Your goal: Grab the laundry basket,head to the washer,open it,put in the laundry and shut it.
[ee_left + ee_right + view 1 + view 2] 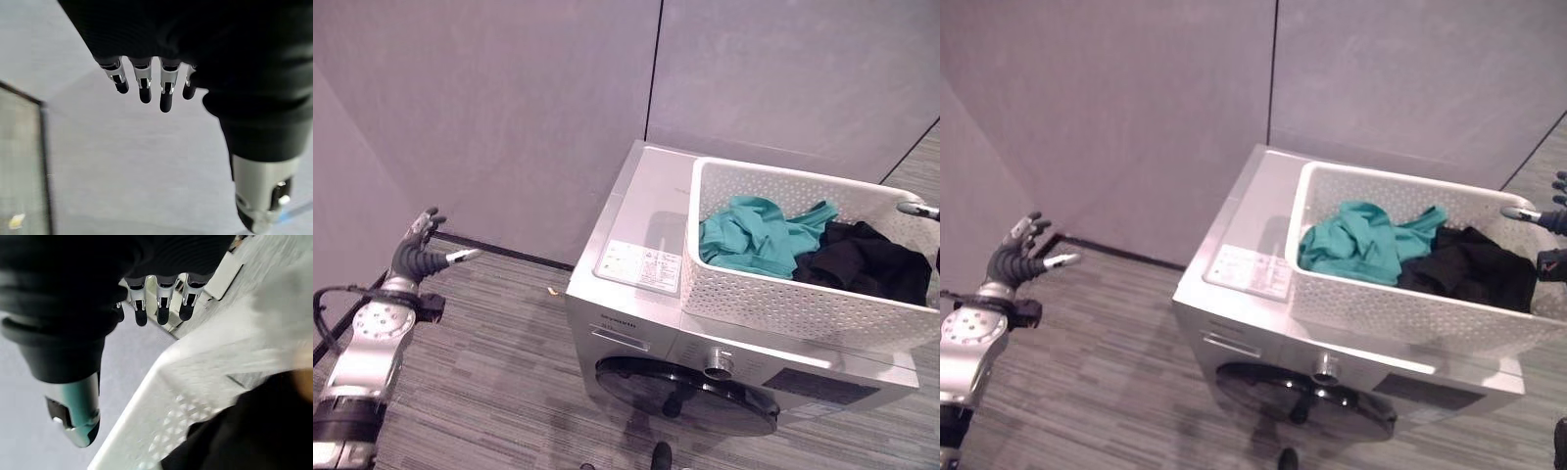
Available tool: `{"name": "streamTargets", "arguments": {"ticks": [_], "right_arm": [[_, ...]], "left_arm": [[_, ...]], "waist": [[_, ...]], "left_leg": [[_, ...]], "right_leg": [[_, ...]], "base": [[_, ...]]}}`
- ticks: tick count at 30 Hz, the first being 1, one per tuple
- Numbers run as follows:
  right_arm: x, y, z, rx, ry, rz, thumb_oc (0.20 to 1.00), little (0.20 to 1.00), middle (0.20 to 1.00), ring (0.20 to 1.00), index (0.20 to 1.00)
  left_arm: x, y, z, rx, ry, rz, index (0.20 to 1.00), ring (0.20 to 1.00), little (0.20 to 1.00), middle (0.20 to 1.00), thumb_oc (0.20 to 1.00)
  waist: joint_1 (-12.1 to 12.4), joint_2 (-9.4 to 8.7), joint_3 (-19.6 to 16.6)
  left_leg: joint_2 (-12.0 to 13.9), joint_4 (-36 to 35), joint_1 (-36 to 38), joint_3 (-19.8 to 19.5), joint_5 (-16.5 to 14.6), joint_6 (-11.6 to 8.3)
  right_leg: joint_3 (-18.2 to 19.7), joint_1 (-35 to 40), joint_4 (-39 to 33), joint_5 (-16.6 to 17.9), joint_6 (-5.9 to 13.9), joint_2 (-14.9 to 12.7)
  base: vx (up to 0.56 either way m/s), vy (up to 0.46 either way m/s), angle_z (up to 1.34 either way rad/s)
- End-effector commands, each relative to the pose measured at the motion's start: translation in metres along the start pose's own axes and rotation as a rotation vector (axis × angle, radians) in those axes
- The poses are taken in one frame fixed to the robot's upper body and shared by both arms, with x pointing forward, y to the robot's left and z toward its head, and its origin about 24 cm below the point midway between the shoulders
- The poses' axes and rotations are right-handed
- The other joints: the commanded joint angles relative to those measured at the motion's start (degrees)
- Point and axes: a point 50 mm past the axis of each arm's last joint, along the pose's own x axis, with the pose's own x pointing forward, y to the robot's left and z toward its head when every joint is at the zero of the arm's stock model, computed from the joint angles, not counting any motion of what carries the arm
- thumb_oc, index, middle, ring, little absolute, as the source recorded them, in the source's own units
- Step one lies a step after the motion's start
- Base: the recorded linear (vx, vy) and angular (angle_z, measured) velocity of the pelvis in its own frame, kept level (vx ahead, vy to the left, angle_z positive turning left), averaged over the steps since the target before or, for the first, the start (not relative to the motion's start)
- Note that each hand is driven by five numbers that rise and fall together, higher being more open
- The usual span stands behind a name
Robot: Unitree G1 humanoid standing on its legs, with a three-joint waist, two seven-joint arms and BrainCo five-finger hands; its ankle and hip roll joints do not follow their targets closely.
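Grey wall (509, 108) | basket (783, 294) atop washer (636, 235) | L robot hand (423, 250) open, free

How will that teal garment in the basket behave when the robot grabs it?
The teal garment lies crumpled in folds, so it is probably floppy and will drape from whichever part is pinched. It looks thin, likely light. It touches the black clothing in the laundry basket, so it may drag some along.
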Motion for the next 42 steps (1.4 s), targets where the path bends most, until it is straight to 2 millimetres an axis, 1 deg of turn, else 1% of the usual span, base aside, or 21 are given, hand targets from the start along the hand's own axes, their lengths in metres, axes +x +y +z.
{"name": "streamTargets", "arguments": {"ticks": [1,6,10,14,17,20,22,24,25,26,28,29,30,32,33,34,35,37,38,40,42], "right_arm": [[-0.008,-0.037,0.037,0.094,-0.221,-0.196,1.0,1.0,1.0,1.0,1.0],[-0.033,-0.052,0.021,0.124,-0.268,-0.321,1.0,1.0,1.0,1.0,1.0],[-0.067,-0.065,-0.008,0.107,-0.27,-0.433,1.0,1.0,1.0,1.0,1.0],[-0.084,-0.057,-0.031,0.167,-0.256,-0.434,1.0,1.0,1.0,1.0,1.0],[-0.106,-0.034,-0.069,0.22,-0.159,-0.391,1.0,1.0,1.0,1.0,1.0],[-0.116,-0.03,-0.083,0.236,-0.121,-0.388,1.0,1.0,1.0,1.0,1.0],[-0.117,-0.005,-0.105,0.231,-0.015,-0.27,1.0,1.0,1.0,1.0,1.0],[-0.123,0.015,-0.126,0.228,0.093,-0.139,1.0,1.0,1.0,1.0,1.0],[-0.123,0.015,-0.126,0.228,0.093,-0.139,1.0,1.0,1.0,1.0,1.0],[-0.132,0.039,-0.149,0.221,0.213,-0.013,1.0,1.0,1.0,1.0,1.0],[-0.144,0.076,-0.173,0.254,0.34,0.135,1.0,1.0,1.0,1.0,1.0],[-0.144,0.076,-0.173,0.254,0.34,0.136,1.0,1.0,1.0,1.0,1.0],[-0.169,0.12,-0.205,0.161,0.535,0.374,1.0,1.0,1.0,1.0,1.0],[-0.169,0.121,-0.205,0.162,0.534,0.375,1.0,1.0,1.0,1.0,1.0],[-0.188,0.155,-0.223,0.065,0.655,0.54,1.0,1.0,1.0,1.0,1.0],[-0.188,0.155,-0.223,0.065,0.655,0.54,1.0,1.0,1.0,1.0,1.0],[-0.214,0.179,-0.242,-0.075,0.786,0.683,1.0,1.0,1.0,1.0,1.0],[-0.234,0.195,-0.253,-0.17,0.87,0.775,1.0,1.0,1.0,1.0,1.0],[-0.234,0.196,-0.253,-0.17,0.869,0.776,1.0,1.0,1.0,1.0,1.0],[-0.264,0.22,-0.259,-0.233,0.934,0.907,1.0,1.0,1.0,1.0,1.0],[-0.264,0.227,-0.256,-0.242,0.92,0.924,1.0,1.0,1.0,1.0,1.0]], "left_arm": [[-0.002,0.017,0.013,0.001,-0.077,0.056,1.0,1.0,1.0,1.0,1.0],[-0.021,0.024,-0.017,-0.01,0.02,0.092,1.0,1.0,1.0,1.0,1.0],[-0.045,0.021,-0.049,-0.115,0.086,0.138,1.0,1.0,1.0,1.0,1.0],[-0.059,0.01,-0.068,-0.204,0.125,0.143,1.0,1.0,1.0,1.0,1.0],[-0.084,-0.015,-0.107,-0.334,0.27,0.139,1.0,1.0,1.0,1.0,1.0],[-0.095,-0.03,-0.128,-0.383,0.361,0.132,1.0,1.0,1.0,1.0,1.0],[-0.107,-0.062,-0.153,-0.44,0.502,0.051,1.0,1.0,1.0,1.0,1.0],[-0.118,-0.08,-0.167,-0.426,0.586,-0.02,1.0,1.0,1.0,1.0,1.0],[-0.117,-0.08,-0.167,-0.426,0.586,-0.02,1.0,1.0,1.0,1.0,1.0],[-0.132,-0.098,-0.18,-0.434,0.683,-0.077,1.0,1.0,1.0,1.0,1.0],[-0.152,-0.119,-0.198,-0.426,0.82,-0.134,1.0,1.0,1.0,1.0,1.0],[-0.152,-0.119,-0.198,-0.426,0.82,-0.134,1.0,1.0,1.0,1.0,1.0],[-0.171,-0.134,-0.211,-0.417,0.944,-0.169,1.0,1.0,1.0,1.0,1.0],[-0.171,-0.134,-0.211,-0.417,0.944,-0.168,1.0,1.0,1.0,1.0,1.0],[-0.18,-0.143,-0.217,-0.361,1.007,-0.207,1.0,1.0,1.0,1.0,1.0],[-0.18,-0.143,-0.217,-0.361,1.007,-0.207,1.0,1.0,1.0,1.0,1.0],[-0.178,-0.148,-0.219,-0.265,1.024,-0.26,1.0,1.0,1.0,1.0,1.0],[-0.171,-0.15,-0.217,-0.215,1.008,-0.277,1.0,1.0,1.0,1.0,1.0],[-0.171,-0.15,-0.217,-0.215,1.008,-0.276,1.0,1.0,1.0,1.0,1.0],[-0.163,-0.157,-0.211,-0.195,0.968,-0.307,1.0,1.0,1.0,1.0,1.0],[-0.16,-0.16,-0.209,-0.213,0.959,-0.301,1.0,1.0,1.0,1.0,1.0]], "waist": [[-0.2,2.04,-1.9],[-1.0,2.42,-2.0],[-1.6,2.48,-1.7],[-1.7,2.24,-1.4],[-2.0,2.07,-1.1],[-2.3,1.85,-1.1],[-2.6,1.64,-0.7],[-3.0,1.48,-0.4],[-3.0,1.49,-0.4],[-3.2,1.4,-0.1],[-3.4,1.14,0.0],[-3.4,1.12,-0.1],[-3.0,1.15,0.3],[-3.1,1.06,0.2],[-2.5,1.12,0.0],[-2.6,1.11,0.0],[-1.6,1.33,0.0],[-0.5,1.47,-0.4],[-0.6,1.44,-0.3],[0.9,1.94,-0.5],[1.2,2.2,-0.5]], "left_leg": [[4.5,0.3,-0.8,0.7,-3.6,-0.74],[4.2,0.3,-0.8,0.9,-4.0,-0.5],[3.8,0.3,-1.3,1.0,-4.1,-0.24],[3.6,0.3,-1.4,1.5,-4.2,-0.1],[3.5,0.3,-1.6,1.9,-4.2,0.0],[3.5,0.3,-1.7,1.9,-4.2,-0.02],[3.5,0.3,-1.9,2.2,-3.8,-0.17],[3.5,0.3,-2.1,2.3,-3.5,-0.3],[3.5,0.3,-2.1,2.3,-3.5,-0.3],[3.6,0.3,-2.2,2.5,-3.3,-0.4],[3.7,0.3,-2.3,2.8,-3.1,-0.54],[3.6,0.3,-2.4,2.8,-3.0,-0.53],[4.0,0.3,-2.3,2.7,-2.6,-0.72],[3.9,0.3,-2.6,2.7,-2.5,-0.68],[4.0,0.3,-2.8,2.3,-2.2,-0.8],[4.0,0.3,-2.8,2.3,-2.2,-0.79],[4.1,0.3,-2.9,1.8,-2.0,-1.01],[4.1,0.3,-3.4,1.0,-1.6,-1.13],[4.1,0.3,-3.5,1.0,-1.6,-1.14],[4.3,0.3,-3.8,0.0,-1.3,-1.37],[4.4,0.3,-4.0,-0.3,-1.0,-1.44]], "right_leg": [[-4.7,4.5,0.5,-7.0,4.71,-5.1],[-4.6,4.4,0.5,-7.0,4.8,-5.4],[-4.4,3.9,0.5,-6.8,4.96,-5.7],[-4.2,3.5,0.5,-6.6,4.98,-5.9],[-4.2,3.1,0.5,-6.6,4.97,-6.2],[-4.3,3.2,0.5,-6.7,4.95,-6.2],[-4.6,3.1,0.5,-6.5,4.94,-6.4],[-4.7,2.8,0.5,-6.4,4.92,-6.4],[-4.7,2.8,0.5,-6.4,4.92,-6.4],[-4.8,2.6,0.5,-6.3,4.87,-6.4],[-4.8,2.5,0.5,-6.2,4.8,-6.4],[-4.8,2.4,0.5,-6.2,4.8,-6.4],[-4.7,2.4,0.5,-6.3,4.54,-6.2],[-4.7,2.2,0.5,-6.2,4.56,-6.3],[-4.8,2.1,0.5,-6.4,4.43,-6.3],[-4.8,2.1,0.5,-6.4,4.43,-6.3],[-5.2,2.3,0.5,-6.7,4.19,-6.1],[-5.9,2.3,0.5,-6.9,4.06,-6.3],[-6.0,2.3,0.5,-7.0,4.06,-6.3],[-7.4,2.9,0.5,-7.4,4.04,-6.5],[-7.8,3.0,0.5,-7.6,3.91,-6.5]], "base": [[0.0,0.03,0.03],[0.03,0.008,0.01],[0.0,0.0,0.0],[-0.01,-0.007,-0.1],[-0.01,-0.007,-0.12],[0.0,-0.012,-0.04],[-0.02,-0.012,0.02],[-0.02,-0.007,0.01],[-0.04,-0.012,0.02],[-0.03,-0.018,0.03],[-0.02,-0.014,0.02],[-0.02,-0.045,0.0],[-0.02,-0.032,-0.06],[-0.01,-0.028,-0.18],[0.0,-0.025,-0.23],[0.01,-0.064,-0.23],[0.01,-0.053,-0.12],[0.01,-0.054,-0.04],[0.01,-0.04,-0.01],[0.01,-0.061,0.0],[0.0,-0.041,0.22]]}}
